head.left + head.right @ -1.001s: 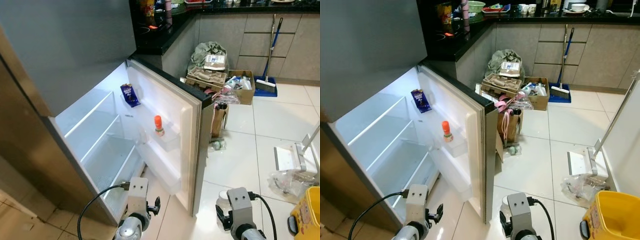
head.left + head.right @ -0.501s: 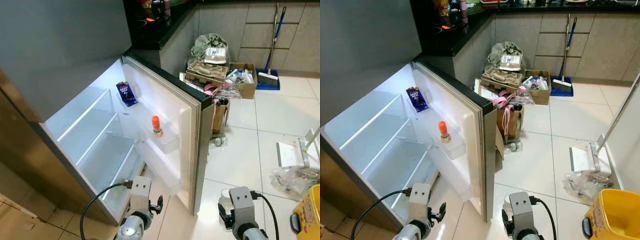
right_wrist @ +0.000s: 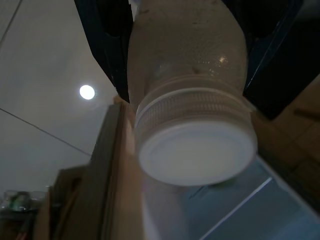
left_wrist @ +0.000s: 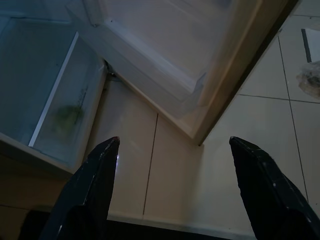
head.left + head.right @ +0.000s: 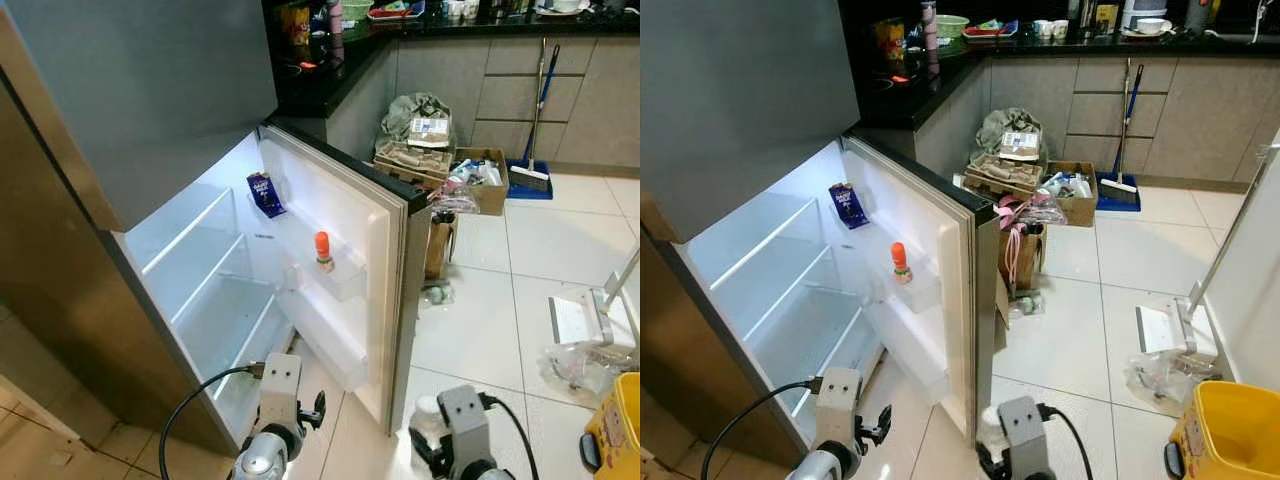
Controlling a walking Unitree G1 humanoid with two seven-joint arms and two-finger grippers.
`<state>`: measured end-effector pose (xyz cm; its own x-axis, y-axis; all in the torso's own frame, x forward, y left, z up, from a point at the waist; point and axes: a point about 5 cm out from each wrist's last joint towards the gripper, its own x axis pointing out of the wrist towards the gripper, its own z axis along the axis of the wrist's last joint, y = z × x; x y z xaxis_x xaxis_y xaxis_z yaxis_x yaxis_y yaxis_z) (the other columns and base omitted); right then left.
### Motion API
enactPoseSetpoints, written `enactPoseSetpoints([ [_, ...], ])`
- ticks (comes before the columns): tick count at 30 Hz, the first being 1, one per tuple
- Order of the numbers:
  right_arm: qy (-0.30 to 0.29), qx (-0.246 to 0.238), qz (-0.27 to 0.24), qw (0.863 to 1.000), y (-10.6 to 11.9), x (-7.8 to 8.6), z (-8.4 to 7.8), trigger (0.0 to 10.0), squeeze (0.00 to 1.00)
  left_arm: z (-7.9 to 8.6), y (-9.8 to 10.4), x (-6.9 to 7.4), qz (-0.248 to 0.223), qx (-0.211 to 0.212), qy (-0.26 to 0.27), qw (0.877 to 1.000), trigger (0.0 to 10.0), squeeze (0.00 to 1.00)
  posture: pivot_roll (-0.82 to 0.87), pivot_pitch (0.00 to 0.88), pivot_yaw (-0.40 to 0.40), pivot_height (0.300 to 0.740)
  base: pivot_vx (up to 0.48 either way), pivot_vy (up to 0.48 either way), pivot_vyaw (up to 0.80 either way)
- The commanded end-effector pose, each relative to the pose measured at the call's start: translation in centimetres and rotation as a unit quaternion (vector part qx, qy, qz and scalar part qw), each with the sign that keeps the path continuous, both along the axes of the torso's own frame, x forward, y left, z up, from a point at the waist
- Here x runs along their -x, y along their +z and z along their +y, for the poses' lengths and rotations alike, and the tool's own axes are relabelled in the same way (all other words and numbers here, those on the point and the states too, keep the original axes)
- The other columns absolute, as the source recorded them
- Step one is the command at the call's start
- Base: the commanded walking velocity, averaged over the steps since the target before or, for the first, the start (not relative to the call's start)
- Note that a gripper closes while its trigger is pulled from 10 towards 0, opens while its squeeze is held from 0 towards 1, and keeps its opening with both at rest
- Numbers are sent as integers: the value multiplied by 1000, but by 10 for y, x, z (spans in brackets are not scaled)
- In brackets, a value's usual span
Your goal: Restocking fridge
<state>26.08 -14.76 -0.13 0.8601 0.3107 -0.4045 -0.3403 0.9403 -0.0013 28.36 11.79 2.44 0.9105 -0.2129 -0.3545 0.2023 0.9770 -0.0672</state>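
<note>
Right gripper (image 3: 185,60) gripped a white-capped bottle (image 3: 192,115) low beside the open fridge door (image 5: 345,250). Left gripper (image 4: 172,165) hung spread wide above the floor tiles (image 4: 150,165) by the fridge's bottom corner.

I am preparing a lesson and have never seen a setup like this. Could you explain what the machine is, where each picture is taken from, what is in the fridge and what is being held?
This is a walking humanoid robot with two silver arms, each ending in a gripper with two long black fingers. The two wide pictures come from a stereo camera on its head, looking down at an open fridge. Its shelves look bare; the fridge door holds an orange-capped bottle and a blue packet.

The other two pictures come from cameras on the wrists. In the left wrist view the left gripper is open above the floor tiles, with nothing between its fingers. In the right wrist view the right gripper clamps a white-capped bottle, seen cap-first.

Behind the door, cardboard boxes and a broom stand by the cabinets.
</note>
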Motion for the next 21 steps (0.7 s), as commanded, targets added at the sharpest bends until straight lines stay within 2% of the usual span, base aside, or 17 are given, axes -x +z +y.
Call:
enactPoseSetpoints([
  [1, -15, 14, -7, 1000, 0, 0, -4, 10000, 0, 4, -9, 7, 15, -12, -2, 1000, 10000, 0, -106, 120, 80, 740, 0, 0, 0],
  [9, -42, 23, -3, 999, -3, 3, -14, 10000, 0, 4, -10, 8, 23, -10, 0, 1000, 10000, 0, -105, 123, 81, 740, 0, 0, 0],
  [21, -55, 22, -9, 998, 0, 2, -16, 10000, 0, 4, -10, 7, 24, -7, -2, 1000, 10000, 0, -106, 122, 82, 740, 0, 408, 0],
])
